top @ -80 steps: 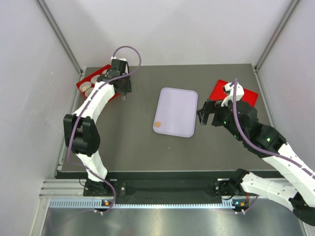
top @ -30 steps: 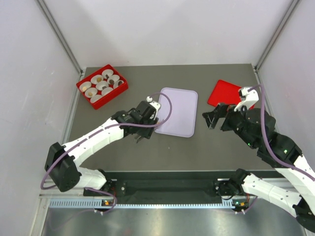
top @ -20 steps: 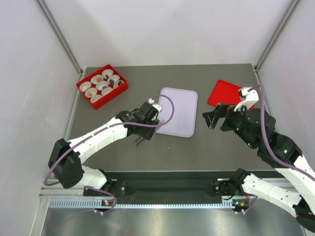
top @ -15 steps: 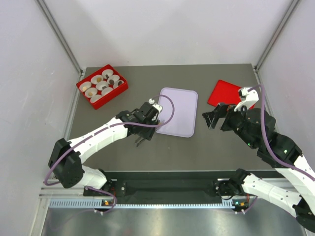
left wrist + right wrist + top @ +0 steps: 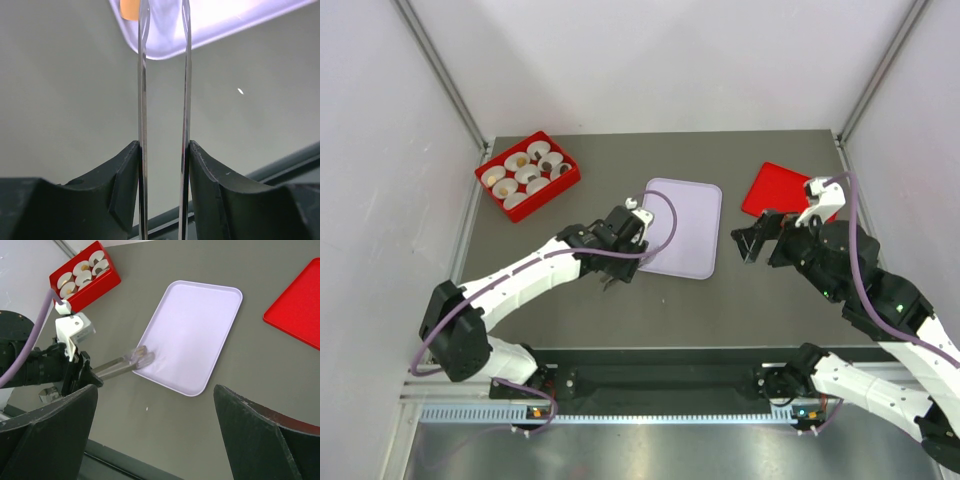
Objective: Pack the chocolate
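A caramel-orange chocolate (image 5: 130, 9) is seen at the near left corner of the lilac tray (image 5: 685, 225), just outside one finger of the left end effector (image 5: 164, 12), whose narrow gap is empty. Only its edge is shown; no long axis can be told. The right end effector (image 5: 752, 240), wide and empty, is farther off.

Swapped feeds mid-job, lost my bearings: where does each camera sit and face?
Top external: above and behind the bases, looking down on the table; both arms show.
Left wrist: looks along the left gripper at the tray corner and an orange chocolate.
Right wrist: looks across the table, right gripper in the bottom corners.
All share the tray.
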